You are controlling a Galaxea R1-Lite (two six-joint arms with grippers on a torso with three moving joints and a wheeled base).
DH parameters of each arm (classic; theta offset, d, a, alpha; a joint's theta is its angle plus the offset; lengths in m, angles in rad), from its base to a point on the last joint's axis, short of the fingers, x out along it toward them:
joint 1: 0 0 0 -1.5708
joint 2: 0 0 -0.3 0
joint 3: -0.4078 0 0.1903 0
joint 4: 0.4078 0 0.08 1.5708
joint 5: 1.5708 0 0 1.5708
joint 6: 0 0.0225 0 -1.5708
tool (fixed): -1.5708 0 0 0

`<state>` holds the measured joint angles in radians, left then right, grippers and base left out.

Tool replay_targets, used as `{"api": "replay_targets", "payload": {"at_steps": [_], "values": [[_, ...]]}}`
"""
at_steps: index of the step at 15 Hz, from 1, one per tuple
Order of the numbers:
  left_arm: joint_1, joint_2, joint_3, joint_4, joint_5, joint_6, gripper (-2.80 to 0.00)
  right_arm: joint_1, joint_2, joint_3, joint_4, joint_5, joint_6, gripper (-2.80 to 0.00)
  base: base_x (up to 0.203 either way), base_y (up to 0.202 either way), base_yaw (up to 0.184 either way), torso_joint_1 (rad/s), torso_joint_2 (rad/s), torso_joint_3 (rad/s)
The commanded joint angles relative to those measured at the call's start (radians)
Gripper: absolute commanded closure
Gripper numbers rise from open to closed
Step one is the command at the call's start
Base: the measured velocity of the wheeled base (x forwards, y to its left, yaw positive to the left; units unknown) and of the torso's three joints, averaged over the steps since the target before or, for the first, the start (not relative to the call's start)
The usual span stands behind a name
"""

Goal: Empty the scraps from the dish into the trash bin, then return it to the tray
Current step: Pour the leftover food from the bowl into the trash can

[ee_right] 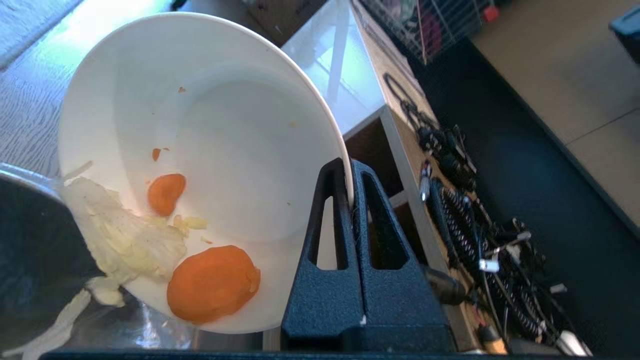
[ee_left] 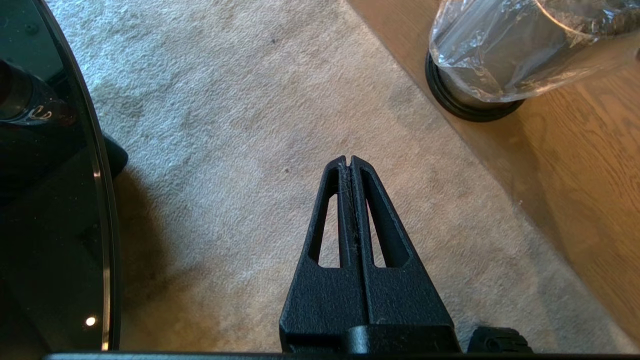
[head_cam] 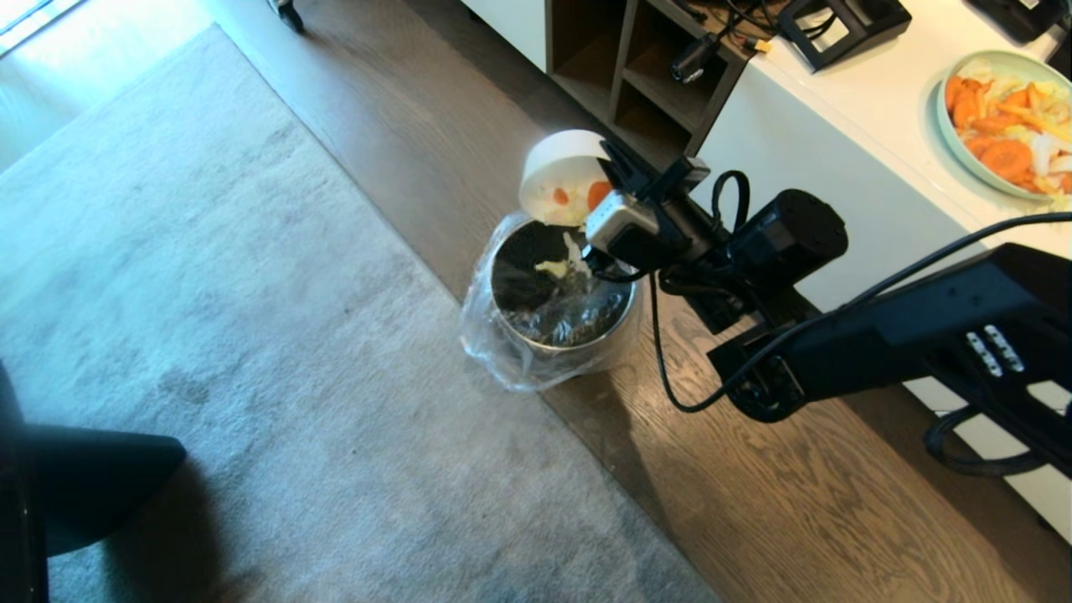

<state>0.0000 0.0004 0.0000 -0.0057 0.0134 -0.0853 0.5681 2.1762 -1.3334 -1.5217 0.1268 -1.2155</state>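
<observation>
Wood floor, steel liner-bagged trash bin point(head_cam: 563, 311): our right gripper point(ee_right: 350, 172) pinches the tilted white bowl's point(ee_right: 200, 150) rim.
We risk clinging orange and pale scraps point(ee_right: 212, 282) dropping outside once we withdraw.

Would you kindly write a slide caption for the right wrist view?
Right gripper tips the dish so scraps slide toward the trash bin.

Strong daylight came in from my upper left in the head view, washing the rug point(head_cam: 209, 293) pale near that corner and throwing a long dark shadow from the trash bin across the wood floor point(head_cam: 670, 469). The dish point(ee_right: 200, 150) glared white on its rim in the right wrist view, and the background behind it was soft. Glare streaked the trash bin point(ee_left: 500, 50) liner; my left wrist view looked warm, dim at the left edge.
</observation>
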Motion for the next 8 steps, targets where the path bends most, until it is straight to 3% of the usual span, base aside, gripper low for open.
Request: {"api": "replay_targets", "payload": {"at_steps": [1,5,8], "values": [[0.0,0.0,0.0,0.0,0.0,-0.001,0.0,-0.008,0.004,-0.01,-0.046,0.047,-0.027,0.0,0.0,0.0,0.0,0.0,0.0,0.0],[0.0,0.0,0.0,0.0,0.0,-0.001,0.0,-0.018,0.008,-0.025,-0.046,0.123,-0.065,0.0,0.0,0.0,0.0,0.0,0.0,0.0],[0.0,0.0,0.0,0.0,0.0,-0.001,0.0,-0.018,0.007,-0.153,-0.046,0.165,-0.076,0.0,0.0,0.0,0.0,0.0,0.0,0.0]]}}
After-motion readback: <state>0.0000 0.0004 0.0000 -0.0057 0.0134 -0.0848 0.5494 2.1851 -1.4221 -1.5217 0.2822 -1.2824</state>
